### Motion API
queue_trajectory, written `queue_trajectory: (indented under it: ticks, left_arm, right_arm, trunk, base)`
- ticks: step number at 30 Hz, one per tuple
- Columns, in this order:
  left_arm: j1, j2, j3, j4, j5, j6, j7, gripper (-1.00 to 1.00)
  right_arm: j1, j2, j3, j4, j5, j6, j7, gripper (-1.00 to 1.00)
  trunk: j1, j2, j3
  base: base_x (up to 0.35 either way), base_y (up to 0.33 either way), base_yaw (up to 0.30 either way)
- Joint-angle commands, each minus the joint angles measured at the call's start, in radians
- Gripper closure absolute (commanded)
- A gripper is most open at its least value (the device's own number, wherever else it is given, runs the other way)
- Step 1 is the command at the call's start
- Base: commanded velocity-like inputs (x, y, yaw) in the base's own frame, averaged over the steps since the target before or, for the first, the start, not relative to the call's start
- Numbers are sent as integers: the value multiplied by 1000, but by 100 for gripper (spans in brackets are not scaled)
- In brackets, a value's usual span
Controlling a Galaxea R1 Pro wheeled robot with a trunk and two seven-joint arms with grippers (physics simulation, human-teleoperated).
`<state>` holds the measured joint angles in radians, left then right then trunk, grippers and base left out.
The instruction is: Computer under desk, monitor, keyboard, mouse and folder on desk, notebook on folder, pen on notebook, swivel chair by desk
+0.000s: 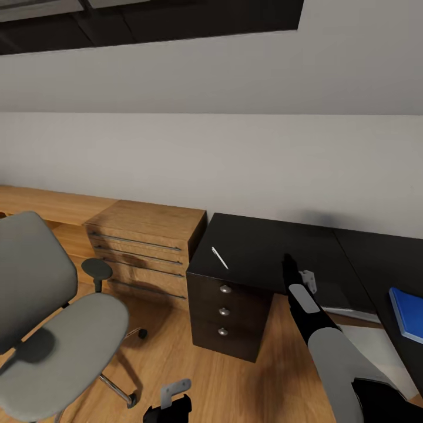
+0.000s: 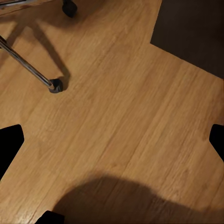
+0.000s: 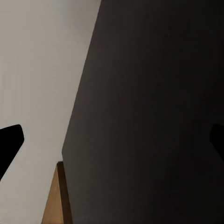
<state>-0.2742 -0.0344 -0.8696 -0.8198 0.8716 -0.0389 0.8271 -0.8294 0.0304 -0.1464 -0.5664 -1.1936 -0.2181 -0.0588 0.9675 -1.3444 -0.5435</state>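
A slim white pen (image 1: 220, 258) is lying flat and slanted on the glossy black top of a dark drawer unit (image 1: 230, 311) with three round metal knobs down its front. That top is running on to the right as the long black counter (image 1: 352, 258), which is standing against the pale grey wall. At the far right of the head view, a flat bright blue folder (image 1: 406, 313) is resting on the counter, cut off by the picture edge and well apart from the pen. To the left, a grey upholstered swivel chair (image 1: 47, 329) with a dark rounded armrest and a metal star base is standing on the light wood floor (image 1: 247, 388), near a light-wood drawer chest (image 1: 147, 252) with long metal handles.

The right arm is reaching forward and up from the lower right, and its right gripper (image 1: 291, 270) is hanging over the black counter, right of the pen and not touching it. In the right wrist view its fingertips (image 3: 9, 142) are sitting wide apart at the frame edges, with nothing between them. The left gripper (image 1: 167, 405) is sitting low over the floor; its fingertips (image 2: 10, 144) are likewise spread apart and holding nothing, with a chair castor (image 2: 55, 85) and a metal leg beyond them.

No readable writing or labels are showing.
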Motion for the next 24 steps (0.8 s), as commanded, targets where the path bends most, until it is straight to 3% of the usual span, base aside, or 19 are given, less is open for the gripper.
queue_trajectory:
  ticks: [1,18,24]
  left_arm:
    - [-1,1,-5,-1,7,-4,5,-100]
    - [-1,1,-5,-1,7,-5,4,-100]
    - [-2,1,-6,-1,7,-6,4,-100]
  right_arm:
    - [0,1,-1,-2,-9,-3,-1,-100]
    - [0,2,-4,-6,-16,-12,6,-100]
    - [0,2,-4,-6,-17,-12,7,-100]
  trunk:
    - [0,-1,-1]
    - [0,-1,-1]
    - [0,-1,-1]
  base:
    - [0,0,1]
    - [-3,2,0]
    - [-213,187,0]
